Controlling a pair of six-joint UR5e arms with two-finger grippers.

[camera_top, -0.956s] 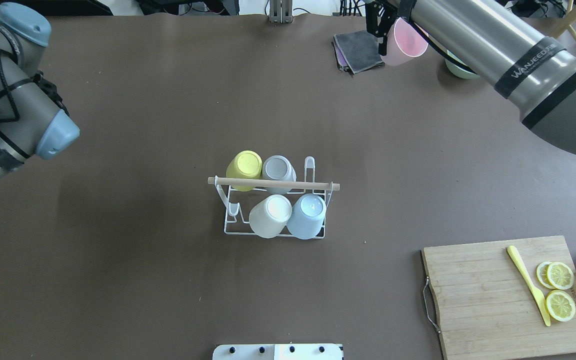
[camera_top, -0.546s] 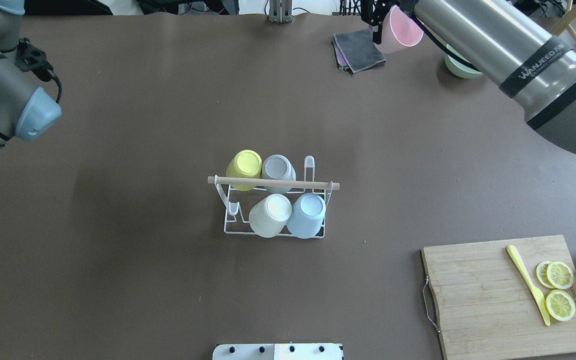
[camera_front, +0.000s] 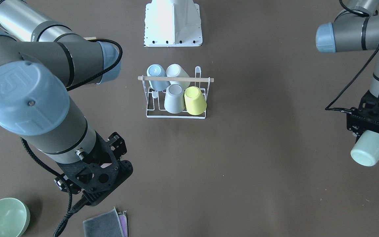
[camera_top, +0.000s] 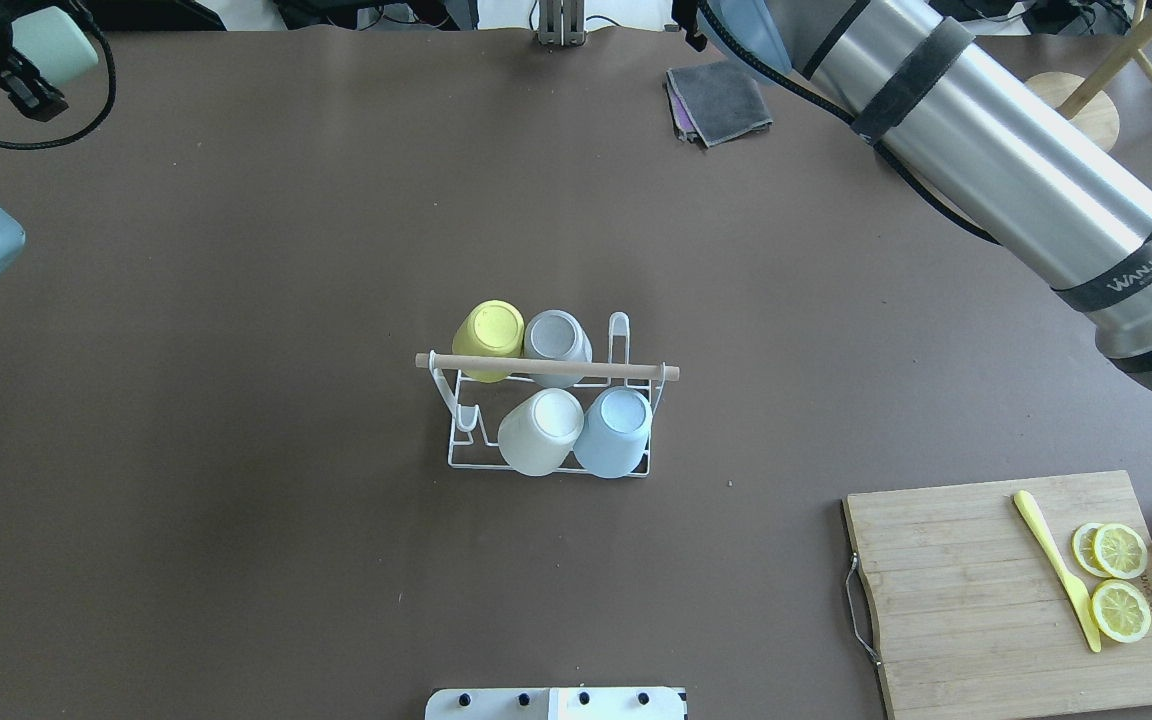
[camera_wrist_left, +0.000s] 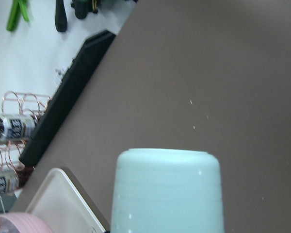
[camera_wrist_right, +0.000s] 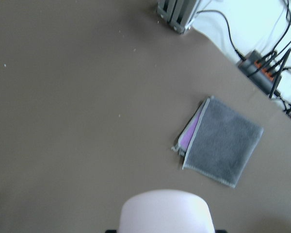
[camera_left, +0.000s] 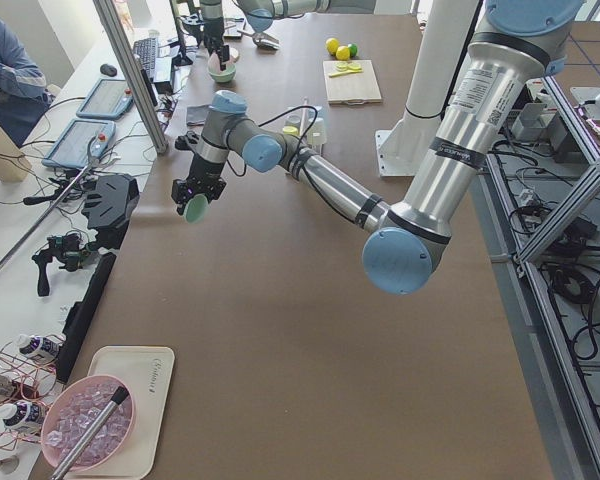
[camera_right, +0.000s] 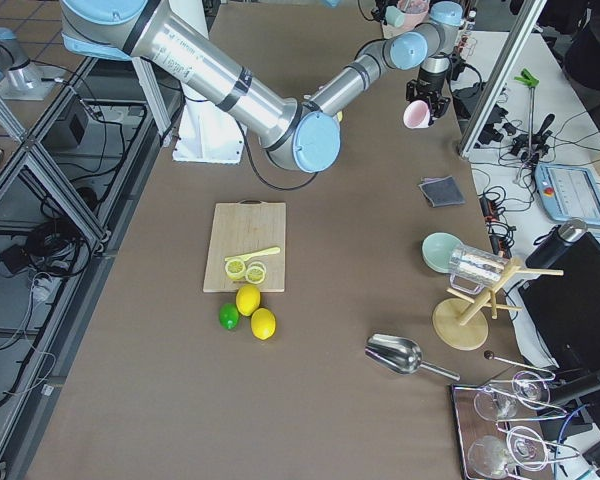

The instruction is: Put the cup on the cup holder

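Note:
The white wire cup holder with a wooden rod handle stands mid-table, and also shows in the front view. It carries a yellow cup, a grey cup, a white cup and a light blue cup, all upside down. My left gripper is shut on a mint-green cup, held in the air at the table's far left corner; the cup shows at the bottom of the left wrist view. My right gripper is shut on a pink cup, high near the far edge; the cup also shows in the right wrist view.
A folded grey cloth lies at the far edge, with a green bowl near it. A wooden cutting board with a yellow knife and lemon slices lies at the near right. A white tray with a pink bowl lies at the left end.
My right arm has carried the pink cup farther away, out of the top of the overhead view. My left arm has swung to the far left corner, bringing the mint-green cup into view.

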